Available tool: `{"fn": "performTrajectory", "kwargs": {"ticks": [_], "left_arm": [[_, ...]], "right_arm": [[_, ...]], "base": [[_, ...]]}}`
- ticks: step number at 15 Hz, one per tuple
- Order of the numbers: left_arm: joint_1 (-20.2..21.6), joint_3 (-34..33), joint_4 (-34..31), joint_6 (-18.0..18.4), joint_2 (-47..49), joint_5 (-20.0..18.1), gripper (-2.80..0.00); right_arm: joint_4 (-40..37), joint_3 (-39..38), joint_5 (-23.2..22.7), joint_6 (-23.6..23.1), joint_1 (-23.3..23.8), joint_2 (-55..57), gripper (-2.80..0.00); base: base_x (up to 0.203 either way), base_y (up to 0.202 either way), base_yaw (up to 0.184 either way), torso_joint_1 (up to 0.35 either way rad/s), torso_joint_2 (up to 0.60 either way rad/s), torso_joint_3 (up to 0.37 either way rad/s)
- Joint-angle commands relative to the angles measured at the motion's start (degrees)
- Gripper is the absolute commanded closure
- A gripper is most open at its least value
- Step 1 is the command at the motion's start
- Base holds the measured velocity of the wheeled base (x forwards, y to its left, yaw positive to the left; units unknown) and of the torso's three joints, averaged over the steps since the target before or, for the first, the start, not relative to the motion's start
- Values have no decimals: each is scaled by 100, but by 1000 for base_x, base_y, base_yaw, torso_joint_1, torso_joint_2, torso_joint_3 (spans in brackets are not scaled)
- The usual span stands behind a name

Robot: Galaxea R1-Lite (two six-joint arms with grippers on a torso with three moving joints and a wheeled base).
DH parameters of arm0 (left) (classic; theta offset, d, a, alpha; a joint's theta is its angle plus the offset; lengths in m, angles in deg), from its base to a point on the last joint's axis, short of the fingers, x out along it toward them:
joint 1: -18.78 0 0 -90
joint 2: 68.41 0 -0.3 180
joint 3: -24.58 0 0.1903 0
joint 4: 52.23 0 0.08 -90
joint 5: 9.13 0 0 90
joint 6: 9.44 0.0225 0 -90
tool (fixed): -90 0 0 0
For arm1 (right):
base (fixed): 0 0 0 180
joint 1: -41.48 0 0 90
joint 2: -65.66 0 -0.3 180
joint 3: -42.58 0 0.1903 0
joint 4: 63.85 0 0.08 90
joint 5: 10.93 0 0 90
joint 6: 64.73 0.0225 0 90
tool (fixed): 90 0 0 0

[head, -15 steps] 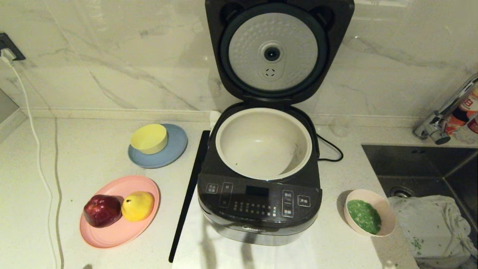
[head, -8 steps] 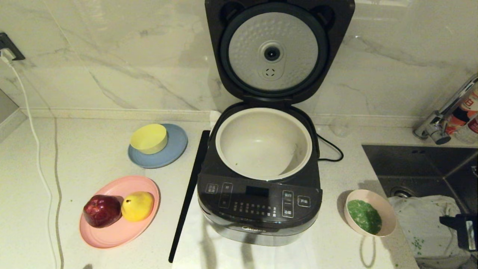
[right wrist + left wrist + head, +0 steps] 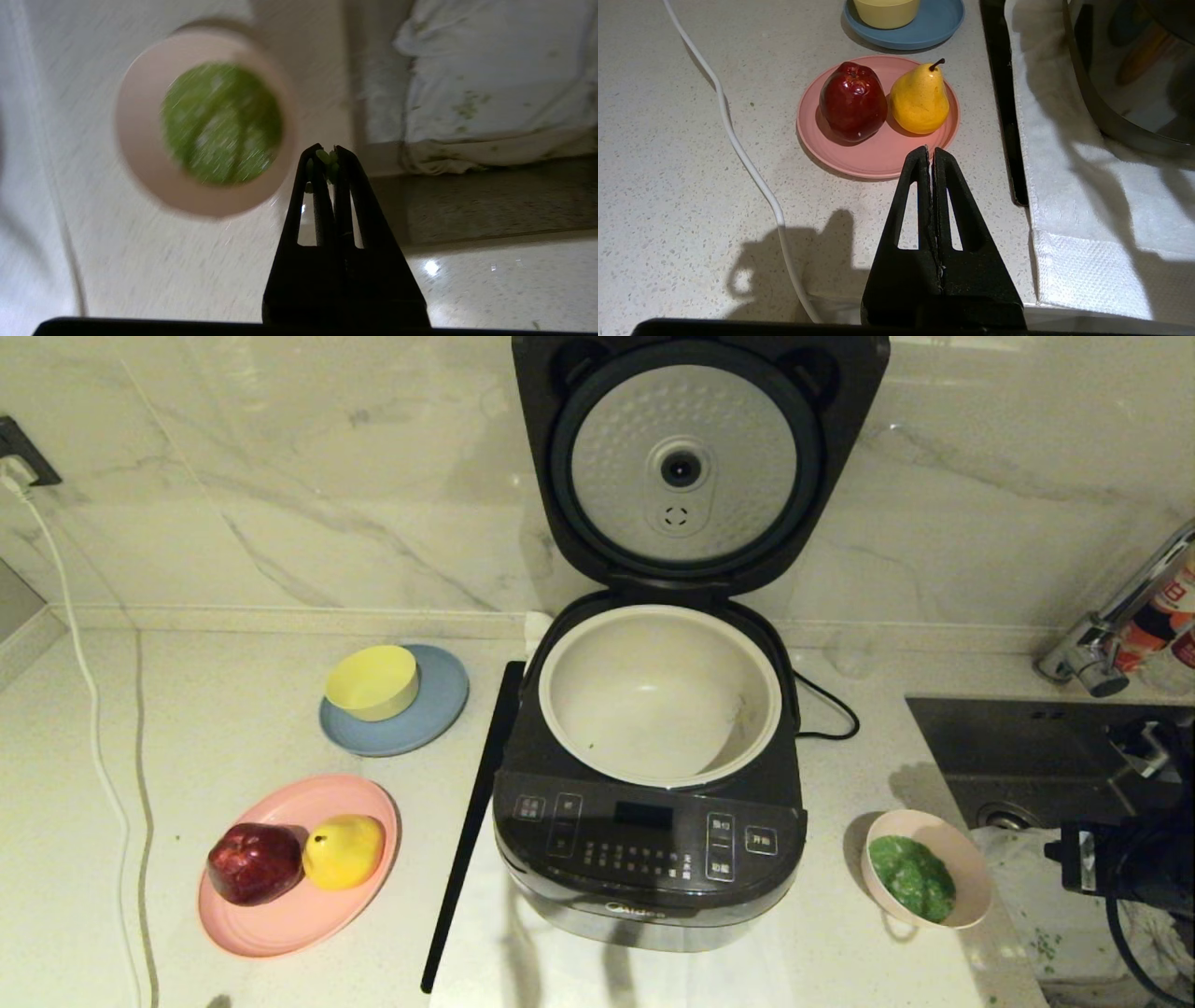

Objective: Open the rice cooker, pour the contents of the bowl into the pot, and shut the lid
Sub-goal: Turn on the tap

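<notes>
The rice cooker (image 3: 649, 840) stands in the middle of the counter with its lid (image 3: 686, 467) swung upright against the wall. Its cream pot (image 3: 607, 691) is bare except for a green speck or two. Right of the cooker sits the pink bowl (image 3: 966, 868) with the green contents (image 3: 910, 877) in it. My right gripper (image 3: 1064, 859) reaches in from the right edge, just right of the bowl and apart from it. In the right wrist view it (image 3: 329, 151) is shut, a few green bits stuck at its tips, beside the bowl (image 3: 140, 140). My left gripper (image 3: 930, 151) is shut and parked.
A pink plate (image 3: 280, 915) holds a red apple (image 3: 254, 861) and a yellow pear (image 3: 344, 849). A yellow bowl (image 3: 372, 682) sits on a blue plate (image 3: 439, 709). A black strip (image 3: 467, 840) lies left of the cooker. The sink (image 3: 1027, 747), a stained cloth (image 3: 490, 70) and a tap (image 3: 1092, 658) are at the right.
My right arm has come into the head view from the lower right edge and moved up and left toward the bowl. Cooker, bowl and left gripper have stayed put.
</notes>
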Motion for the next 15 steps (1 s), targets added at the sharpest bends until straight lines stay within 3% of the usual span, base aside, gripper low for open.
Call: {"fn": "performTrajectory", "kwargs": {"ticks": [1,7,10,13,15], "left_arm": [[1,-53,1,2,-1,0,0],[4,-53,1,2,-1,0,0],[-5,-53,1,2,-1,0,0],[-5,-53,1,2,-1,0,0],[4,-53,1,2,-1,0,0]], "right_arm": [[44,46,78,2,268,98,0],[779,9,-9,3,1201,372,0],[1146,226,82,-27,1200,698,0],[1073,892,734,-223,1097,899,0],[1042,1176,900,-472,1089,946,0]], "base": [[0,0,0,0,0,0],[0,0,0,0,0,0],[0,0,0,0,0,0],[0,0,0,0,0,0],[0,0,0,0,0,0]]}}
